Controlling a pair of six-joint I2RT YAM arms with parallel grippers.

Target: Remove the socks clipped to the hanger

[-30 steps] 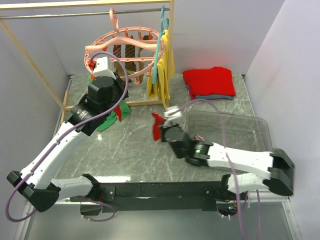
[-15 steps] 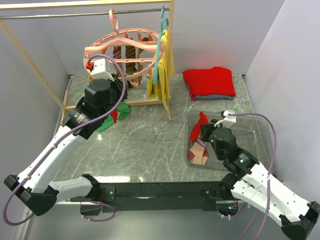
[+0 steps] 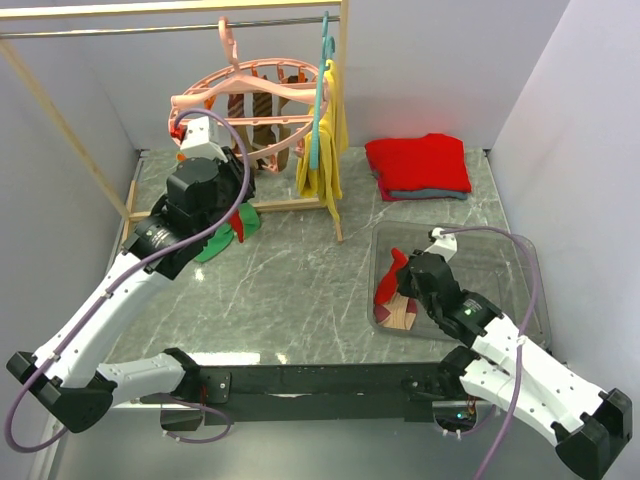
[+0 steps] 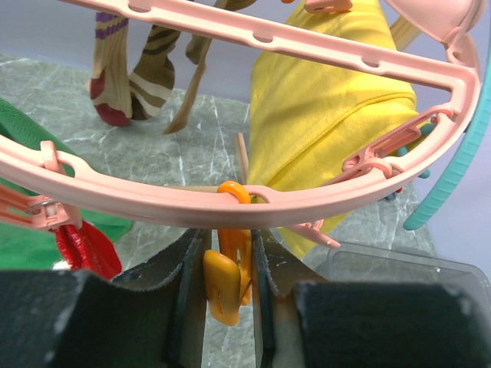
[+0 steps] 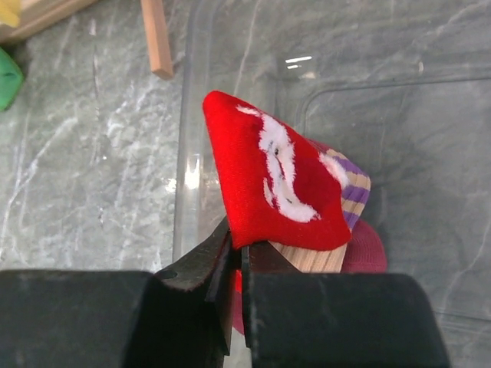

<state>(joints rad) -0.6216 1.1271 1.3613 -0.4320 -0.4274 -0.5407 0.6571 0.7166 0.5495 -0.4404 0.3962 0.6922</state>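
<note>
The salmon-pink hanger hangs from the rail, its ring crossing the left wrist view. My left gripper is under the ring, shut on a dangling orange clip. Brown-striped socks stay clipped at the far side, and a red sock hangs at the near left. My right gripper is above the clear bin, shut on the edge of a red sock. That sock is over a striped sock.
A yellow cloth on a thin teal hanger hangs right of the ring. A green cloth lies under the ring. A folded red garment sits at the back right. The wooden rack foot runs between them.
My right arm carried the red sock from mid-table to the right and down over the clear bin, above the striped sock. The left gripper stayed on the orange clip.
</note>
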